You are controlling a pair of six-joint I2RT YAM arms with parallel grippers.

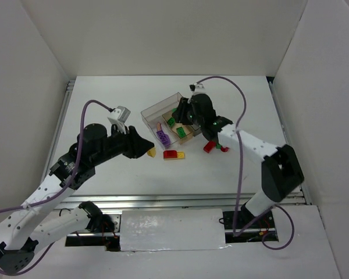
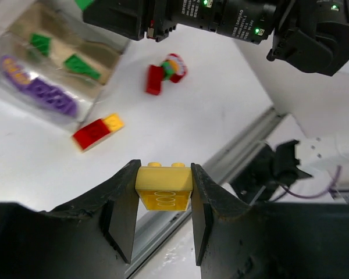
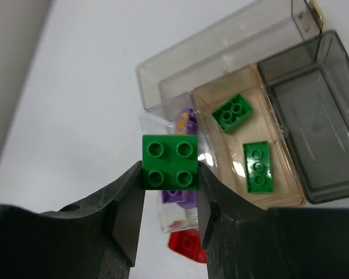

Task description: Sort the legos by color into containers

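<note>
**Green brick over the tray, yellow brick waiting**

A white table (image 1: 139, 180) inside white walls carries the work. The right gripper (image 3: 169, 183) hangs above the cluster of clear, tan and smoky-grey plastic containers (image 3: 221, 64), its jaws clamped on a square green four-stud brick (image 3: 170, 161). The left gripper (image 2: 163, 200) sits near the tray's near-left corner, jaws closed on a small yellow brick (image 2: 163, 181), clear of the table.

The step in hand looks like dropping the green piece with its kind. Two green bricks (image 3: 233, 112) already lie in the tan compartment (image 3: 221, 151). In the right wrist view the held brick sits over the clear section holding the purple bricks (image 2: 49, 96), not over the tan one. Yet the jaws are about to part, with no low descent first, though a brick let go from high up could bounce over the thin walls. The gripper now hangs roughly a hand's length above the table.

The smoky-grey compartment (image 3: 314, 116) shows no brick, which makes it a fair candidate for yellow. The tray is small, though, and the right arm covers it, so the left would do well to wait.

On the table lie a joined red-and-yellow brick pair (image 2: 97, 131) just in front of the tray and a red clump with a green bit (image 2: 166, 72) beside the right arm — unsorted, and close enough for a fingertip to nudge.
</note>
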